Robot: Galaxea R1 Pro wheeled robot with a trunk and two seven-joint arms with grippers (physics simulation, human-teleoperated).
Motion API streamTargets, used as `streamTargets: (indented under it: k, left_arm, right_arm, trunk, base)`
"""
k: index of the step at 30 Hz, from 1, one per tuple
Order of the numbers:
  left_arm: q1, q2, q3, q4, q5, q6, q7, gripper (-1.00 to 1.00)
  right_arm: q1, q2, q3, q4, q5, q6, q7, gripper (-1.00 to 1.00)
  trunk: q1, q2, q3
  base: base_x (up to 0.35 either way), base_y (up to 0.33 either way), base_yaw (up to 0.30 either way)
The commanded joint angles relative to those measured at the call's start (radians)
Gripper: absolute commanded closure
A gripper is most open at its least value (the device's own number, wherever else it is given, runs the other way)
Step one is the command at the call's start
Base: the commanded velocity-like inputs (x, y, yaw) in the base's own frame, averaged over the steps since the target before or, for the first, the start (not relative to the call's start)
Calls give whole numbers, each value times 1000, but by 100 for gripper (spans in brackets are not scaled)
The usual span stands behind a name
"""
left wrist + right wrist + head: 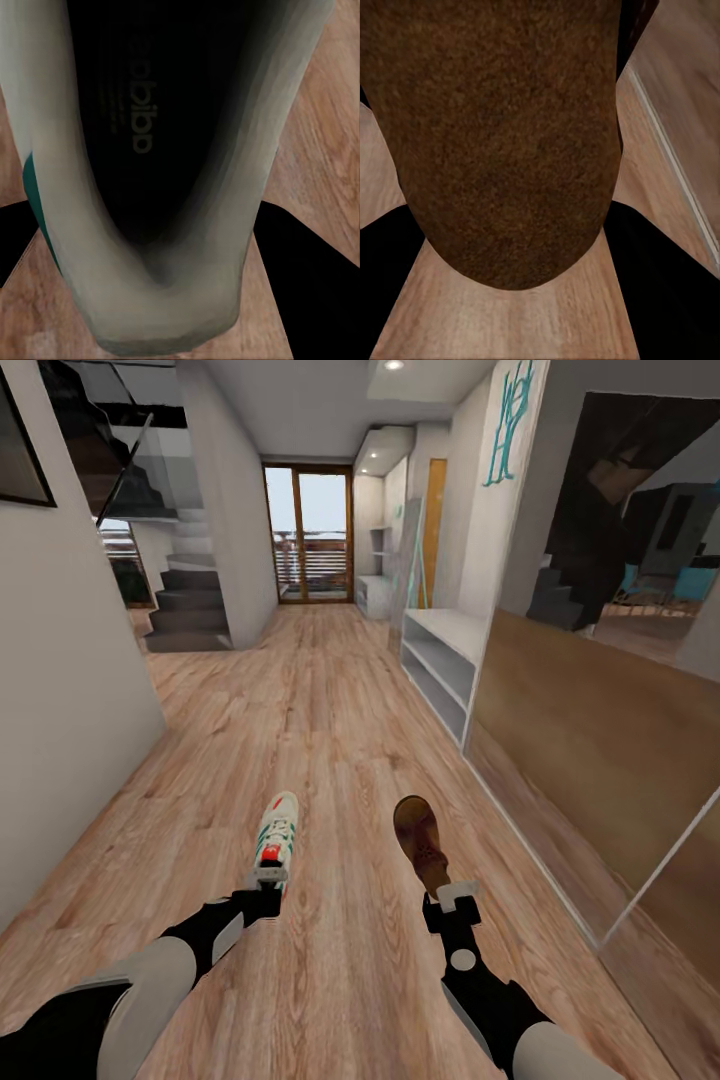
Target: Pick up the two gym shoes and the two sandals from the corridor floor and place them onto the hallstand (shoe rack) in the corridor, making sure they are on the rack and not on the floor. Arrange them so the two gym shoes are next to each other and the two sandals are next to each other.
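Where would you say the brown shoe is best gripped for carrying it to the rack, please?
By its heel end, from behind, as the right pincer holds it now. The shoe is closed and rounded, toe pointing away down the corridor, so its broad heel fits between the fingers and the long sole extends clear ahead for sliding onto the hallstand.

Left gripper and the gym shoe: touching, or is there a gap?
Touching. In the head view the left gripper closes on the heel of the gym shoe; in the left wrist view its heel sits between the dark fingers.
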Motion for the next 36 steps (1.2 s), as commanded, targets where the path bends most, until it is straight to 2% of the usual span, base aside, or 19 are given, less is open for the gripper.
streamTargets:
  k: [1,2,7,10,18,36]
  left_arm:
    - [0,0,9,3,-3,6,-4,100]
    - [0,-1,10,10,2,6,-4,100]
    - [0,2,11,52,17,4,-4,100]
    - [0,2,11,59,19,4,-4,100]
    - [0,1,11,64,20,3,-4,100]
    - [0,1,11,64,20,4,-4,100]
  right_arm:
    - [-1,0,5,3,-3,-1,-8,100]
    - [-1,0,5,7,-9,-1,-8,100]
    - [-1,-1,4,49,-110,-4,-8,100]
    - [-2,-5,4,64,-140,-17,-7,100]
    - [-2,-8,5,116,-159,-40,-7,100]
    - [-2,-8,5,123,-161,-42,-6,100]
  trunk:
    - [0,0,-1]
    - [0,0,-1]
    - [0,0,-1]
    - [0,0,-1]
    - [0,0,-1]
    - [0,0,-1]
  base:
    - [350,109,0]
    - [350,107,0]
    - [350,103,0]
    - [350,102,0]
    - [350,101,0]
    - [350,104,0]
